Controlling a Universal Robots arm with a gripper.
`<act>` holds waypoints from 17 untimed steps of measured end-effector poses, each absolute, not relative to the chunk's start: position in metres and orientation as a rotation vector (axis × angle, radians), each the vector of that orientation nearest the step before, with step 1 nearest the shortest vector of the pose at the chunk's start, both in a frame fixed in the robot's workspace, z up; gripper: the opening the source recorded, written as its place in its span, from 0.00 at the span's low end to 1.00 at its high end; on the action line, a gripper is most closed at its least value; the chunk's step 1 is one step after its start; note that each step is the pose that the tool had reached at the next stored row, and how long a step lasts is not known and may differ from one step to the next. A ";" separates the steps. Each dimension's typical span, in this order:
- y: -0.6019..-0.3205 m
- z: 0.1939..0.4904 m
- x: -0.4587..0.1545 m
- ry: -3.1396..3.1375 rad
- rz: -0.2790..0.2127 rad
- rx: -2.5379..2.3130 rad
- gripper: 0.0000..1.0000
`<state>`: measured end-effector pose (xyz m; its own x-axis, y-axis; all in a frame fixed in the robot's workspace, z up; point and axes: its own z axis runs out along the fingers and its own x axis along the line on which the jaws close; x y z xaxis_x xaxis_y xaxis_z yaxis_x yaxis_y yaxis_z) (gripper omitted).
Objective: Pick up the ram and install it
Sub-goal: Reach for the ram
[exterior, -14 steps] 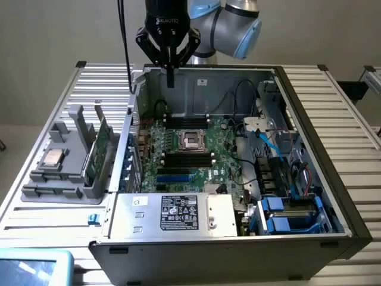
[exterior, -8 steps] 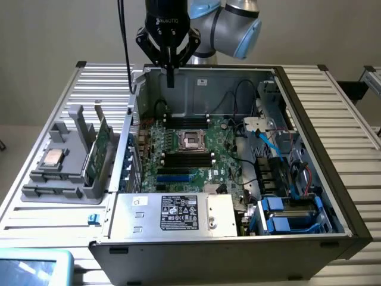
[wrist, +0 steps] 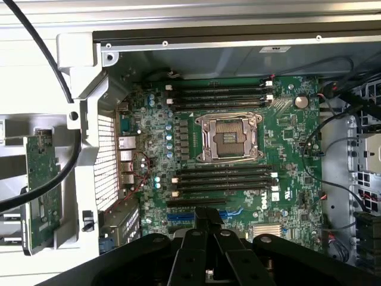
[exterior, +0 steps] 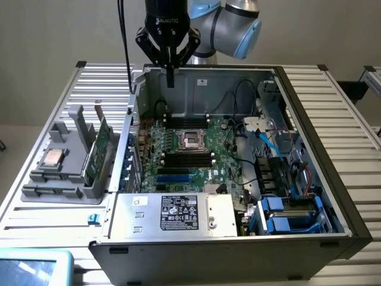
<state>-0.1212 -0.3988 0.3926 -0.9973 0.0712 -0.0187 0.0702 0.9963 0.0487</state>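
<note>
The gripper (exterior: 171,76) is shut tight. Its two black fingers are pressed together and point straight down. It holds nothing and touches nothing. It hangs in the air above the open computer case (exterior: 208,256). In the wrist view the closed gripper (wrist: 206,219) looks down on the green motherboard (wrist: 286,137) inside the case.

The ram (exterior: 97,152) is outside the case, on the exterior view's left of it. It is a thin green board. It stands on its long edge in a gray holder (exterior: 53,192) that sits just beside the case wall. The ram is well apart from the gripper. In the wrist view the ram (wrist: 41,158) sits past the side wall of the case. A black cable (wrist: 41,49) crosses in front of it.

A small square silver processor chip (exterior: 53,158) lies flat on the gray holder, farther from the case than the ram.

Inside the case, a square metal socket (exterior: 191,140) sits in the middle of the motherboard. Long black memory slots (exterior: 187,159) lie on two sides of the socket. A silver power box (exterior: 172,211) with a white label fills the near side of the case. The tall side wall of the case stands between the ram and the memory slots. The case and the holder both rest on a silver ridged table (exterior: 351,149).
</note>
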 end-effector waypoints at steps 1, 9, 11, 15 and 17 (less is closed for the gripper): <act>-0.399 0.393 -0.121 3.118 0.075 0.111 0.09; -0.399 0.393 -0.135 3.119 0.075 0.108 0.09; -0.399 0.393 -0.143 3.119 0.075 0.107 0.09; -0.399 0.393 -0.161 3.120 0.075 0.105 0.09; -0.399 0.393 -0.170 3.121 0.075 0.104 0.09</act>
